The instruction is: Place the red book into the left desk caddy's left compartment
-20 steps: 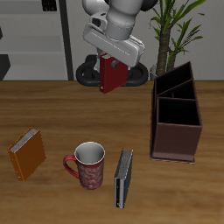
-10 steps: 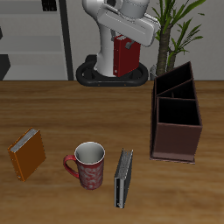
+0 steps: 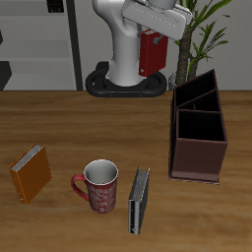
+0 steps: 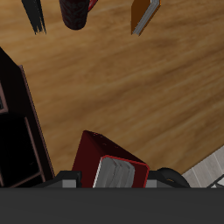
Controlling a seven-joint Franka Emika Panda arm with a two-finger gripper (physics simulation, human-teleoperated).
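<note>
Red book (image 3: 150, 52) hangs upright in the gripper (image 3: 156, 32), which pinches it at its upper end, high above the back of the desk (image 3: 79, 123); the wrist view shows the same red cover (image 4: 103, 160) directly below the camera. It looks like a stiff, light hardcover with smooth boards that could pivot under an end grip, so a pinch across both covers suits it best. The left desk caddy (image 3: 198, 128) stands near and lower, well apart from the book, its open top and inner dividers clear. Open desk lies between them. The mug (image 3: 99, 186), thin grey book (image 3: 139, 201) and orange book (image 3: 31, 173) sit far off by the front edge.
</note>
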